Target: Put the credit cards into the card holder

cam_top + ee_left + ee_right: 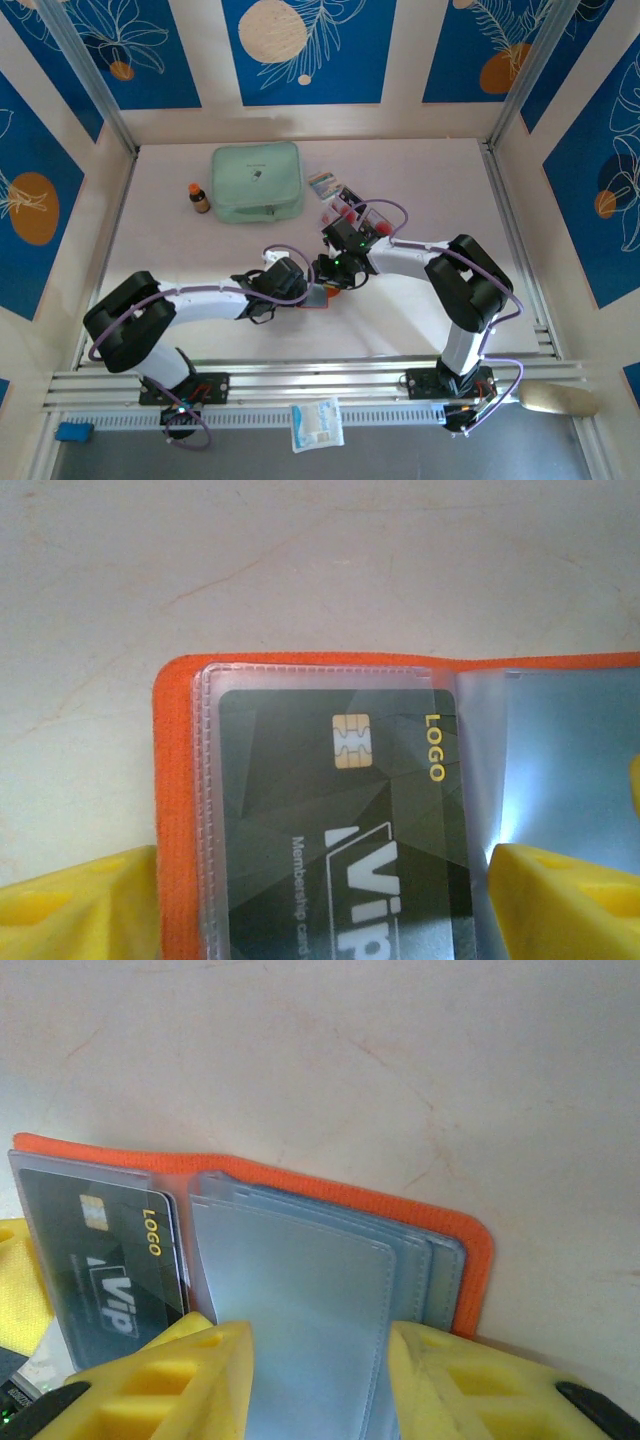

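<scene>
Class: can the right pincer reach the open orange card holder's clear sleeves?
Probably yes: the right pincer hangs open over the clear plastic sleeves of the orange folding card holder, nothing between.

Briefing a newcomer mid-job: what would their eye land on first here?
The open orange holder lying mid-table, with a black VIP card tucked inside it. The yellow right fingers straddle its bluish sleeves, and the left fingers flank the card.

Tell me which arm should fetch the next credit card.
Probably right: the right end effector is open and nearer the loose credit cards; the left end effector straddles the open card holder.
</scene>
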Action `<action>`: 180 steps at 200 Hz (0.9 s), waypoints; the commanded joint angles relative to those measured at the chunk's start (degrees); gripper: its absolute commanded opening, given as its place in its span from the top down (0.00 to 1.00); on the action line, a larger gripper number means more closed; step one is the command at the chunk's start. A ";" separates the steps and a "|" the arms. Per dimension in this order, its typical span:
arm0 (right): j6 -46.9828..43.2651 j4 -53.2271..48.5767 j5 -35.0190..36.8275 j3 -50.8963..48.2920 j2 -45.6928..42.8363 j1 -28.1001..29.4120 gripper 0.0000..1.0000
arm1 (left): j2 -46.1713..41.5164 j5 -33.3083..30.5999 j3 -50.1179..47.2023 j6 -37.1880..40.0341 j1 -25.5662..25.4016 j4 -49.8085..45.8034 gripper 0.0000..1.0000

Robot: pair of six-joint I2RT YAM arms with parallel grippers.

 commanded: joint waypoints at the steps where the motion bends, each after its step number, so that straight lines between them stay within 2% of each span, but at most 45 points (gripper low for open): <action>1: 1.31 1.50 -2.77 -0.62 0.88 0.50 0.58 | -0.37 0.81 -1.23 -0.18 -0.54 -1.44 0.14; 37: 2.21 3.35 -4.73 -0.57 1.62 0.65 0.60 | -0.60 0.76 -1.28 -0.09 -0.45 -1.36 0.13; 81: 4.49 6.89 -8.02 -1.56 2.17 -0.37 0.61 | -0.59 0.92 -1.86 -0.13 -0.50 -0.84 0.17; 129: 5.07 8.09 -9.78 -1.84 0.61 -0.74 0.66 | -1.13 0.81 -1.94 -0.11 -0.46 -0.92 0.17; 158: 5.45 7.81 -11.05 -1.21 -1.52 -0.66 0.66 | -3.18 0.47 -1.51 -0.23 -0.54 -1.85 0.15; 180: 5.56 6.28 -11.12 -0.13 -3.06 -0.32 0.60 | -6.94 -0.58 -0.90 -0.09 -0.54 -3.49 0.13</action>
